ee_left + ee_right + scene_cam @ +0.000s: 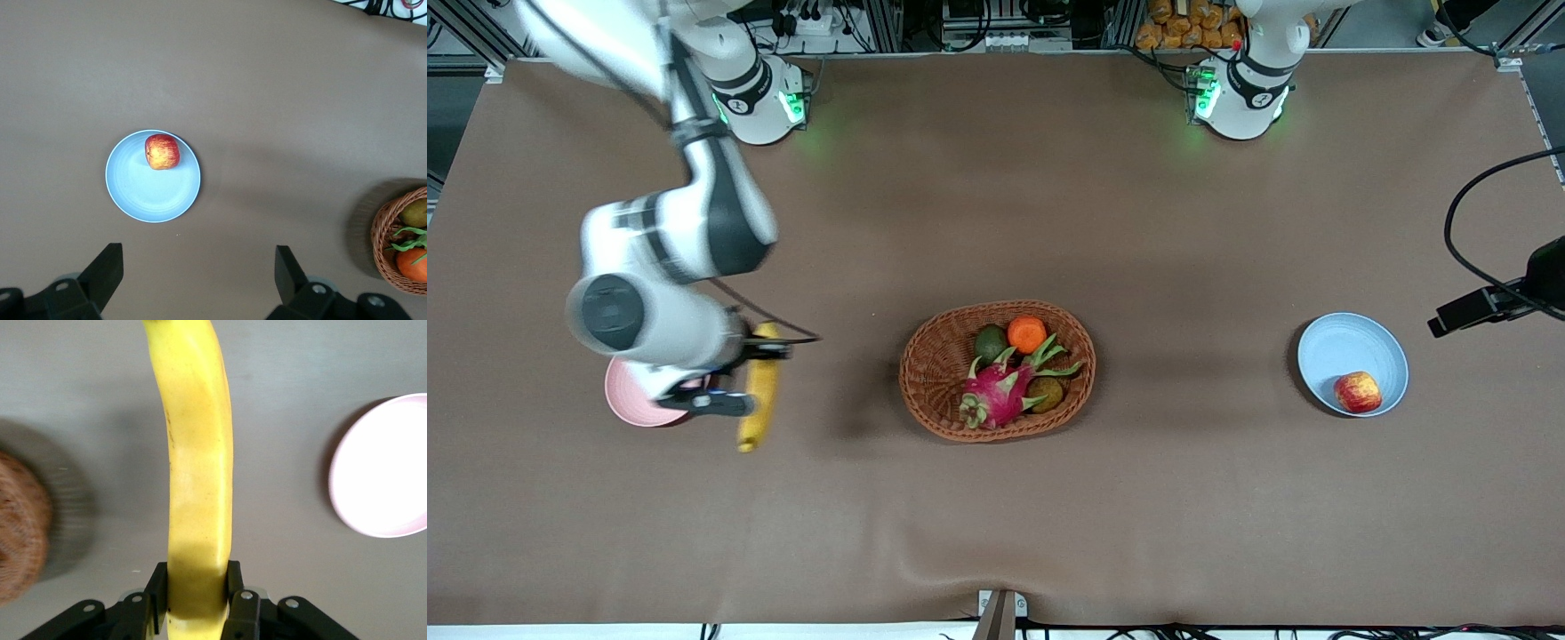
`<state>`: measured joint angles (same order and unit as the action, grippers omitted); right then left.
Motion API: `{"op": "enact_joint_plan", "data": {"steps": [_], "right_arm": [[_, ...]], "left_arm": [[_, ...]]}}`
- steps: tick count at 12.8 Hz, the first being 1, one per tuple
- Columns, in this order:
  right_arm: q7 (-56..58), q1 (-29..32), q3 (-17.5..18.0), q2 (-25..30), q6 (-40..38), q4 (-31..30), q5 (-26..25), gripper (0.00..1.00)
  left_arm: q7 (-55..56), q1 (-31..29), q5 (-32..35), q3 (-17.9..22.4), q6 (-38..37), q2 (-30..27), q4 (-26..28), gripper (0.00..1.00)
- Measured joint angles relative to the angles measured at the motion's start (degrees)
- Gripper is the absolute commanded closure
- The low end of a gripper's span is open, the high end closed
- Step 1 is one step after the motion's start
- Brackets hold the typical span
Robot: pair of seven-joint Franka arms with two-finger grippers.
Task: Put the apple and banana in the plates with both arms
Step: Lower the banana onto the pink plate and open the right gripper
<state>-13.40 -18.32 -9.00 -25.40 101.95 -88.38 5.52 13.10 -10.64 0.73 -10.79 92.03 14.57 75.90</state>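
The red apple [1357,392] lies in the light blue plate [1343,345], toward the edge nearer the front camera; both also show in the left wrist view, the apple [162,151] on the plate [150,193]. My left gripper [198,267] is open and empty, high over the table beside that plate. My right gripper [758,356] is shut on the yellow banana [758,400] near one end and holds it above the table beside the pale pink plate [627,396]. The right wrist view shows the fingers clamped on the banana [197,453], with the empty pink plate [387,467] off to one side.
An oval brown wicker basket [911,356] stands mid-table between the plates, holding a magenta dragon fruit [996,396], an orange [1027,333] and green fruits. Its rim shows in the left wrist view [383,233]. A dark hand and cable [1494,302] hang at the left arm's end.
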Motion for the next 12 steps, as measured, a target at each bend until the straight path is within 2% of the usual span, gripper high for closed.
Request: {"op": "enact_joint_plan", "data": {"steps": [5,10,11,12], "right_arm": [[15.8,15.1,0.0,0.6,-3.4,-4.2,0.0,1.0],[26.7,23.5,0.1,-3.8,-3.0,-6.7,0.0,1.0],[27.1,23.8,0.1,-5.0,-2.6,-6.7,0.0,0.7],[27.1,23.8,0.3,-6.0,-2.0,-6.7,0.0,0.27]], "left_arm": [[0.0,-0.2,0.0,0.0,-0.5,-1.4,-0.1,0.0],[0.0,1.0,0.0,-0.7,-3.0,-3.1,0.4,0.0],[0.0,2.1,0.0,-0.4,-3.3,-4.2,1.1,0.0],[0.0,4.0,0.0,0.9,-3.5,-5.5,1.9,0.0]]}}
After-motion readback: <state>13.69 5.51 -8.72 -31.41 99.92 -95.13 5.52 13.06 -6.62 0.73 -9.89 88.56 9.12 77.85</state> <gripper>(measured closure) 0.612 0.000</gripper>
